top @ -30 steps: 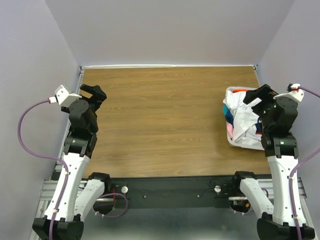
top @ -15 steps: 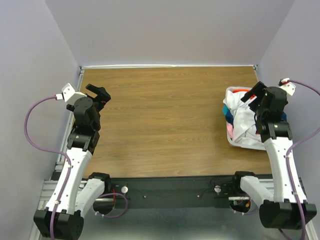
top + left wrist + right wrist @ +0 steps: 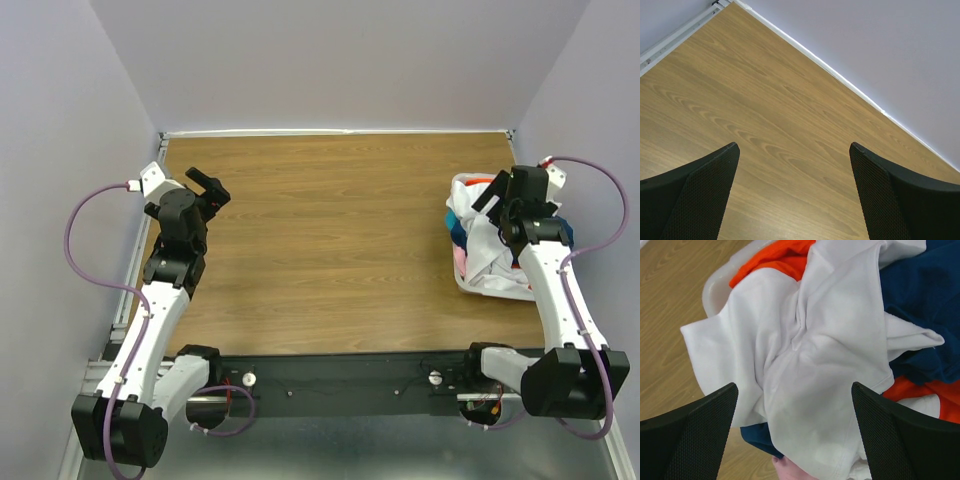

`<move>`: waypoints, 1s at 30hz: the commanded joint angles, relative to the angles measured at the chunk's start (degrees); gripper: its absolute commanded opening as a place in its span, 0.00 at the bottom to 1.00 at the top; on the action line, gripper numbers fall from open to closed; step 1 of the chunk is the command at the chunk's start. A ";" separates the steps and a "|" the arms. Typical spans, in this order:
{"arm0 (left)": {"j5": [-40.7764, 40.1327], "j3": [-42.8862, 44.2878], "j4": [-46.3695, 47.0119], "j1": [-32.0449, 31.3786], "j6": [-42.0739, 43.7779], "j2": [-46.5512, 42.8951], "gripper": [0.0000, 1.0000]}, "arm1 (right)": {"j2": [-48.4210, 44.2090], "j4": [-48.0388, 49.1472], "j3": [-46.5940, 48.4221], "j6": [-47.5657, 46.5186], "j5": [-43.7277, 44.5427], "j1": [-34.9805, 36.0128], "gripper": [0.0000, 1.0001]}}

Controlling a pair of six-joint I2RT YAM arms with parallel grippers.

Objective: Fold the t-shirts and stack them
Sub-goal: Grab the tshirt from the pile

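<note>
A heap of t-shirts fills a white plastic bin [image 3: 461, 283] at the table's right edge. A crumpled white shirt [image 3: 490, 250] [image 3: 810, 365] lies on top, over orange [image 3: 785, 260], dark blue [image 3: 920, 295] and pink [image 3: 790, 471] cloth. My right gripper [image 3: 497, 192] [image 3: 795, 390] hovers open above the white shirt, touching nothing. My left gripper [image 3: 208, 187] [image 3: 792, 150] is open and empty above the bare wood at the table's far left.
The wooden table [image 3: 330, 240] is walled by pale purple panels on three sides. A white rail [image 3: 675, 35] runs along its left and far edges. The black arm-mount bar [image 3: 340, 375] spans the near edge.
Both arms have lowered their grippers. The right gripper has come down over the far part of the bin. The left gripper has come down and shifted right. Both stay open.
</note>
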 commanded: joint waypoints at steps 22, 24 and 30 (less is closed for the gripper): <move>1.21 -1.48 1.80 0.34 0.60 -1.97 0.98 | -0.62 -2.11 0.49 1.09 5.56 0.03 0.05; 1.13 -1.48 1.80 0.34 0.69 -2.06 0.98 | -1.68 -2.55 2.42 -0.75 5.74 0.03 0.04; 1.48 -2.53 2.77 0.34 0.33 -3.73 0.98 | -5.11 -3.87 16.12 -3.49 8.20 0.03 0.01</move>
